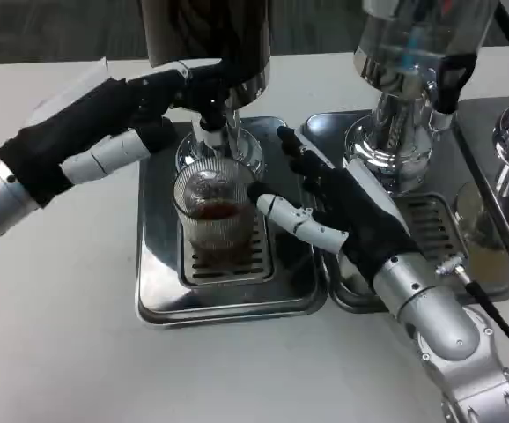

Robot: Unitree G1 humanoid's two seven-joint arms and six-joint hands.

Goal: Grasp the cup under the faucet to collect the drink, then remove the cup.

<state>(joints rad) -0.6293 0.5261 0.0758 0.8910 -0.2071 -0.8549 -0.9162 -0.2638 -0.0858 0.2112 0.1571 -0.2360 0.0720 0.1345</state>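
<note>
At frame centre the cup (213, 214) sits partly filled under the faucet (212, 126), left hand (144, 119) at the tap, right hand (325, 207) spread empty beside it; next, probably grasp and withdraw.

The ribbed glass cup (212, 214) stands on the drip tray (162, 291) under the faucet (210, 123), a little dark drink inside; the right hand (338, 207) is spread beside it, the left hand (153, 110) at the faucet.

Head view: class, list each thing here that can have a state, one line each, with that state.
Cup: upright on the drip tray under the faucet, some dark drink inside.
Faucet: left hand on it; flow cannot be told.
Left hand: mostly open at the faucet.
Right hand: open beside the cup, fingers spread, not clearly touching.
Drip tray: flat on the table.
</note>
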